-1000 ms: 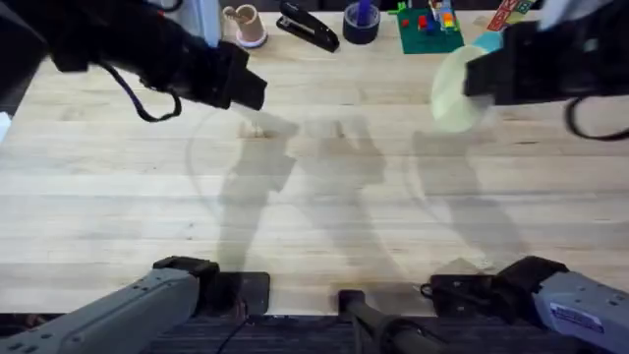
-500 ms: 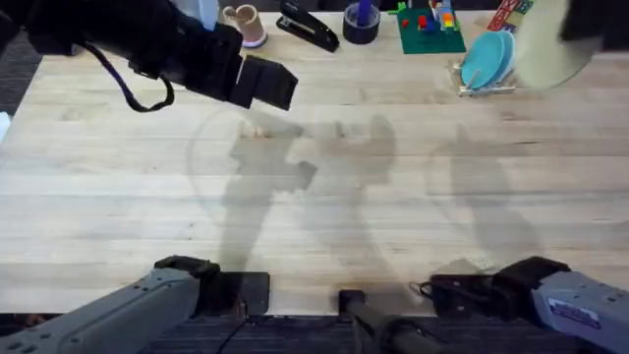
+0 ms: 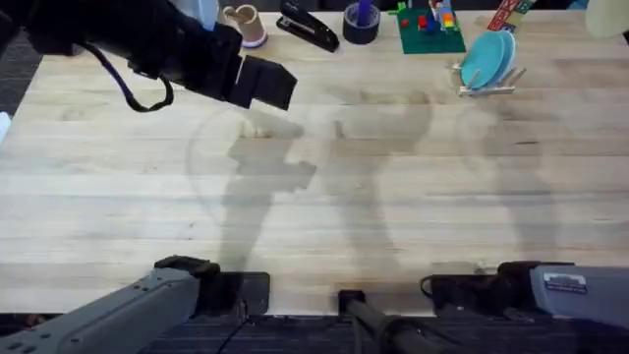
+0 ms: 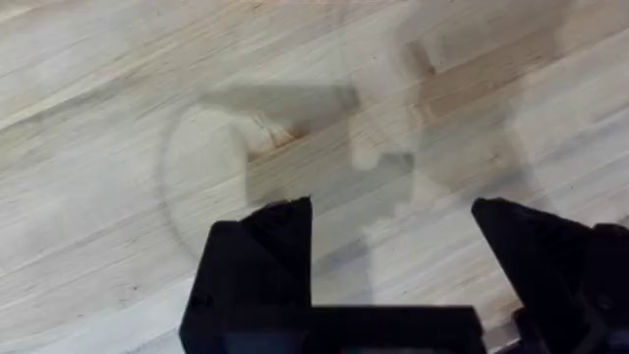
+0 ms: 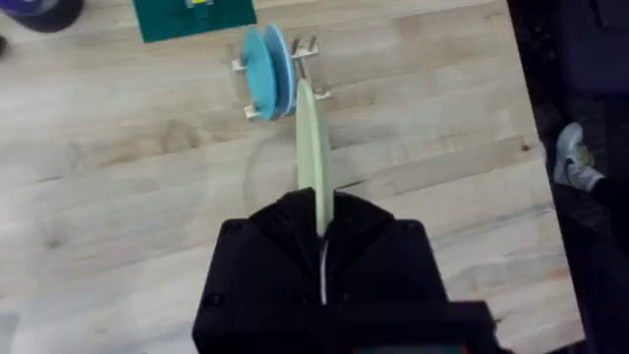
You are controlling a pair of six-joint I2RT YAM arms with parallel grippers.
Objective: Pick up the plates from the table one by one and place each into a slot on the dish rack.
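Observation:
My right gripper (image 5: 319, 218) is shut on a pale cream plate (image 5: 313, 147), held on edge high above the table (image 5: 128, 197). Below and to the left of it stands the small wooden dish rack (image 5: 307, 47) with two light teal plates (image 5: 263, 71) upright in its slots. From overhead, the dish rack (image 3: 511, 81) and its teal plates (image 3: 486, 59) sit at the table's far right, and a bit of the cream plate (image 3: 609, 15) shows at the top right corner. My left gripper (image 3: 270, 84) hovers over the far left of the table, and the left wrist view shows this gripper (image 4: 393, 231) open over bare wood.
Along the far edge stand a small cup (image 3: 244, 25), a black stapler (image 3: 308, 27), a dark blue roll (image 3: 361, 22) and a green board with bricks (image 3: 429, 29). The table's right edge (image 5: 521, 108) drops to dark floor close beside the rack.
My right arm has carried the cream plate from in front of the rack up and to the far right corner, uncovering the rack. The left gripper opened, then held still.

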